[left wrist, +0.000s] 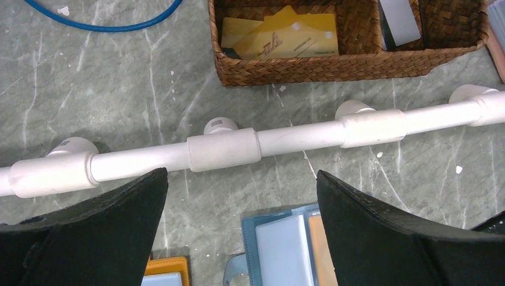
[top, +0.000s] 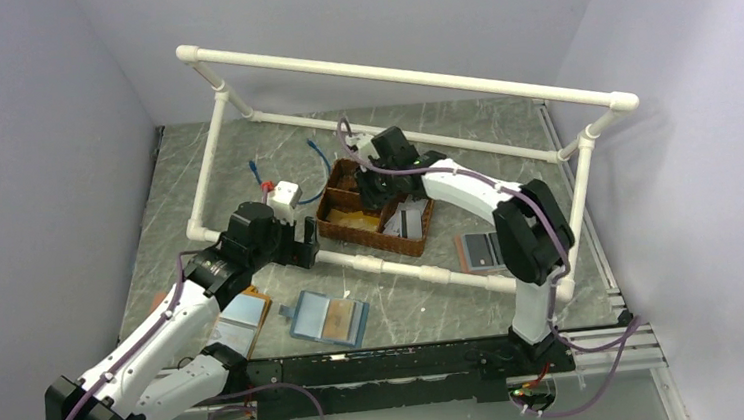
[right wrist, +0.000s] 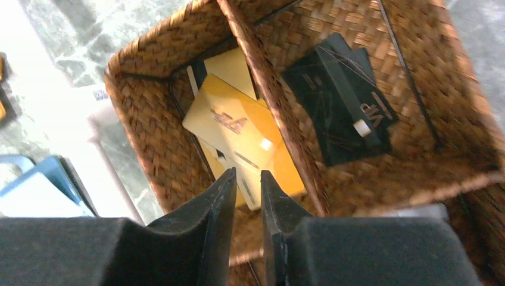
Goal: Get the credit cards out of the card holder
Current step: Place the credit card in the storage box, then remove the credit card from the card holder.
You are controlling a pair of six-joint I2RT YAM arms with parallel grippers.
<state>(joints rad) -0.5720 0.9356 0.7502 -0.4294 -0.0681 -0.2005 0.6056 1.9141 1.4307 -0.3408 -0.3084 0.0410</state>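
Likely thin, stiff and slick, credit cards want an edge pinch; right tool barely parted, empty, above basket; left tool wide, robot-side of basket, over card holder.

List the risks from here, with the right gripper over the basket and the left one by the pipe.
1. The right gripper, jaws slightly apart and empty, hangs close over the yellow cards beside the wicker divider; it may snag either when moving.
2. The white pipe crosses just ahead of the open left gripper; a forward reach could strike it.
3. The card holder lies loose on the table; pulling a card may drag it along.
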